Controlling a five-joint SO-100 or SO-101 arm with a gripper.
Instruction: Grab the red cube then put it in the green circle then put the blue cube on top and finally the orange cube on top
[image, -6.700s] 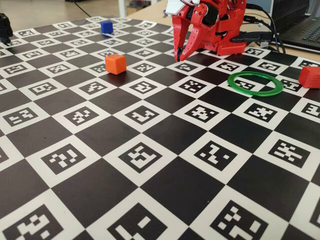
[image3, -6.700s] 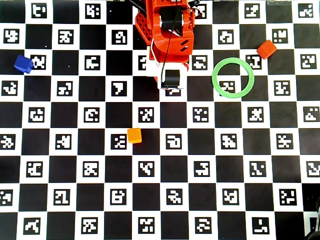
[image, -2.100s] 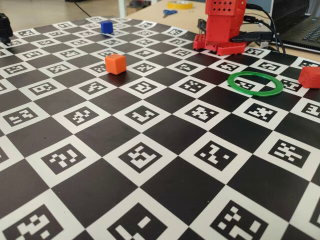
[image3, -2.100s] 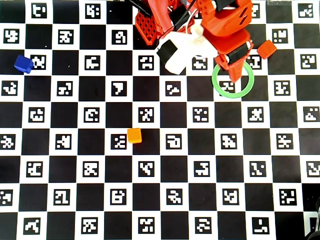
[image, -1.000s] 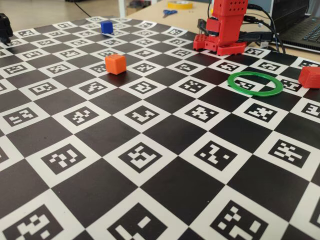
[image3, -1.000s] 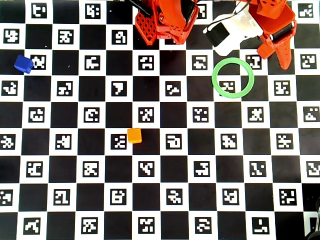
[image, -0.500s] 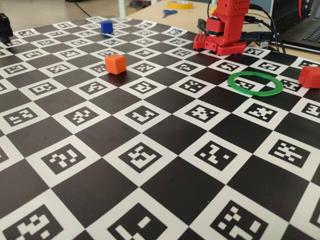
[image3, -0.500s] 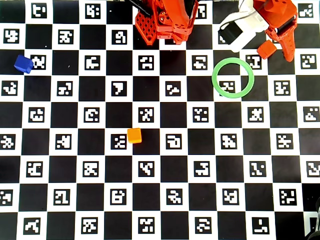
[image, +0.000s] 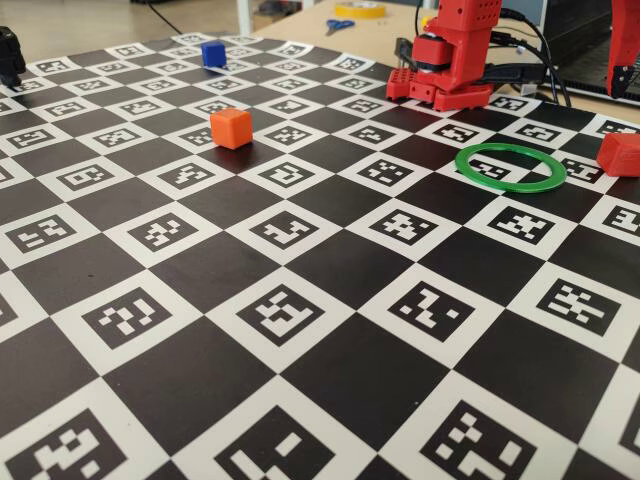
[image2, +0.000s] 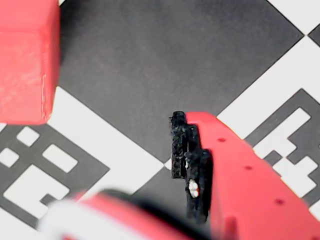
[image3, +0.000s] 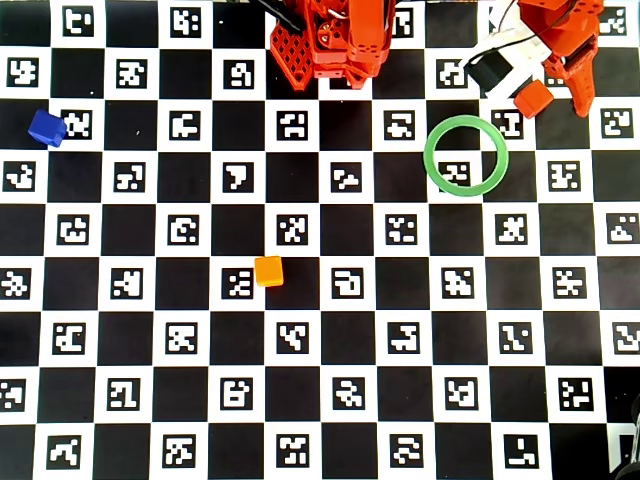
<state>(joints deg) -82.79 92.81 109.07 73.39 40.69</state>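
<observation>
One red cube sits at the overhead view's upper right, just outside the green circle, between the wide-spread fingers of the gripper, untouched.

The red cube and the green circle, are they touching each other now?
Apart. In the overhead view the red cube lies outside the green circle, to its upper right, with checkered board showing between them. The fixed view shows the same gap.
</observation>
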